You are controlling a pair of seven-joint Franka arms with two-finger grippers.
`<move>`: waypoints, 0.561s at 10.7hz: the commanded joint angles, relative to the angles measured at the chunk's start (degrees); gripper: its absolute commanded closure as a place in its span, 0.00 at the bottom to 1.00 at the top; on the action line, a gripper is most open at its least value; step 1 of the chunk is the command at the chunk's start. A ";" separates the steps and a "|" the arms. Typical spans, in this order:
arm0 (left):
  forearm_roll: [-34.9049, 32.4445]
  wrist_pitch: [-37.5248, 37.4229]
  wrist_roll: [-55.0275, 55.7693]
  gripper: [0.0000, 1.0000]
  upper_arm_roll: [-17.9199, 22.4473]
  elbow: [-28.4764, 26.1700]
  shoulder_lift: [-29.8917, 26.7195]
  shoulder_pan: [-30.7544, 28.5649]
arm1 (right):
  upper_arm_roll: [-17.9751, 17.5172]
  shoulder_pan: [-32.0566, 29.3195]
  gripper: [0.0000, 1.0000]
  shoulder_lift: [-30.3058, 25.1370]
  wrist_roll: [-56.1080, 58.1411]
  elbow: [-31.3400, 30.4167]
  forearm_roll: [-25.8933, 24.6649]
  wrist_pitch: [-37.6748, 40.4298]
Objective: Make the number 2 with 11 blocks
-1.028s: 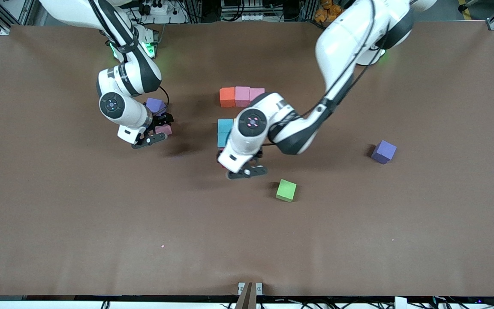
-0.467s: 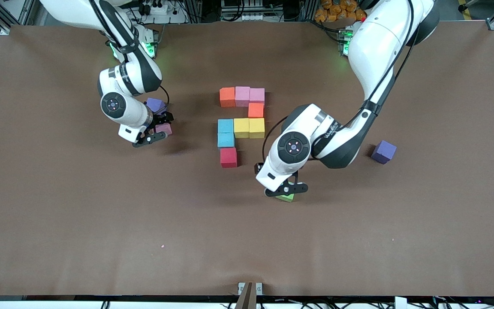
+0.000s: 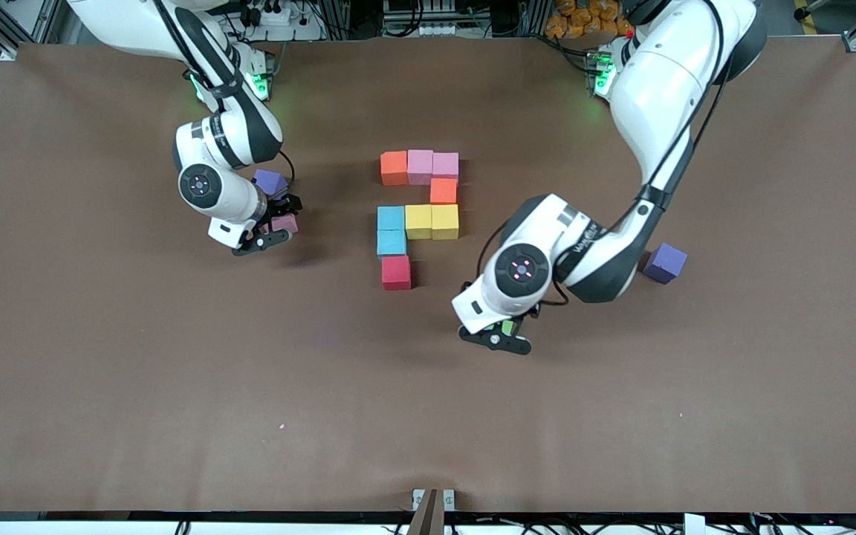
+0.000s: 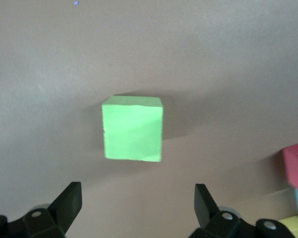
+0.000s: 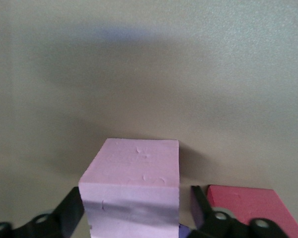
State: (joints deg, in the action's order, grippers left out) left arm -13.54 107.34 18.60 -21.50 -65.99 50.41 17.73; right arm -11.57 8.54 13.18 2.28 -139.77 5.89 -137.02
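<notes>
Nine cubes lie joined in mid-table: orange (image 3: pixel 394 168), pink (image 3: pixel 420 166), pink (image 3: pixel 445 165), orange (image 3: pixel 443 191), two yellow (image 3: pixel 432 221), two light blue (image 3: pixel 391 230) and red (image 3: pixel 396 272). My left gripper (image 3: pixel 502 332) is open over the green cube (image 3: pixel 507 326), which lies nearer the front camera than the figure. In the left wrist view the green cube (image 4: pixel 133 129) sits ahead of the open gripper (image 4: pixel 138 201), untouched. My right gripper (image 3: pixel 273 227) is open around a third pink cube (image 3: pixel 285 223), which fills the space between its fingers (image 5: pixel 134 188), with a small gap at one finger.
One purple cube (image 3: pixel 270 180) lies right beside the right gripper, toward the robots' bases. Another purple cube (image 3: pixel 664 262) lies toward the left arm's end, close to the left arm's elbow. A red-pink block edge (image 5: pixel 243 208) shows beside one right finger.
My left gripper left the red cube at the figure's near end and moved to over the green cube. The right arm shifted only slightly, with the pink cube in place.
</notes>
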 commanded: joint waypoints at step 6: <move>-0.44 7.88 -1.99 0.00 -0.39 -3.00 2.24 -0.77 | -0.29 1.82 0.84 -3.15 4.37 1.42 0.62 0.34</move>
State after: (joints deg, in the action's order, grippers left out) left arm -13.54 114.66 16.57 -21.63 -68.46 52.99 17.23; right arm -11.66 9.25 12.57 3.90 -138.55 5.85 -137.24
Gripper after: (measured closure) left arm 0.000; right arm 0.410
